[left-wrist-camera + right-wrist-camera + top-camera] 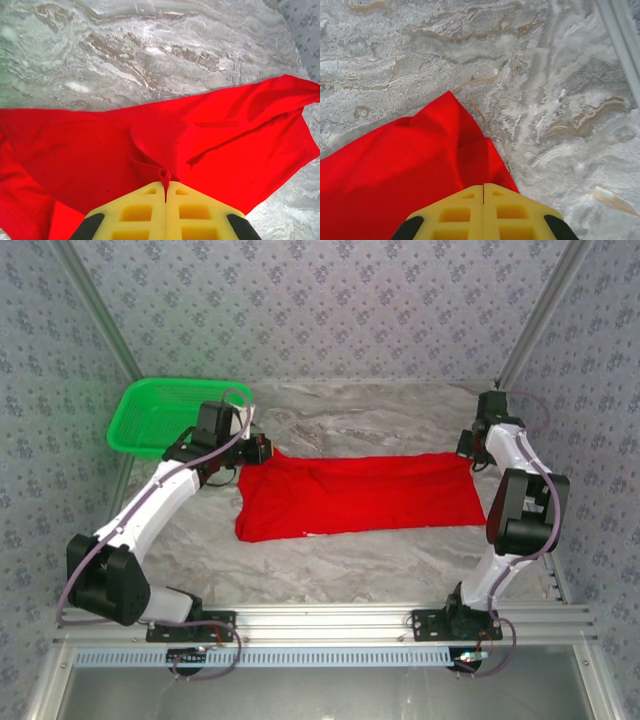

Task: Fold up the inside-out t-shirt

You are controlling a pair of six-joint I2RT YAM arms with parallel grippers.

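At frame centre on the desk (350, 560), the inside-out t-shirt (360, 495) lies soft and limp; your left tool (165, 184) and right tool (483, 186) each pinch an upper corner; expect sagging between.

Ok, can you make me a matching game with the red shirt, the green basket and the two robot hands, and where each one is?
Things:
1. t-shirt
2. basket
3. left gripper
4. right gripper

Places:
A. shut at the shirt's right-hand corner
B. green, at the far left of the table
C. lying red on the marble top between the two arms
D. shut on a little bunched pinch of cloth at the shirt's left end

Pairs: 1-C, 2-B, 3-D, 4-A.
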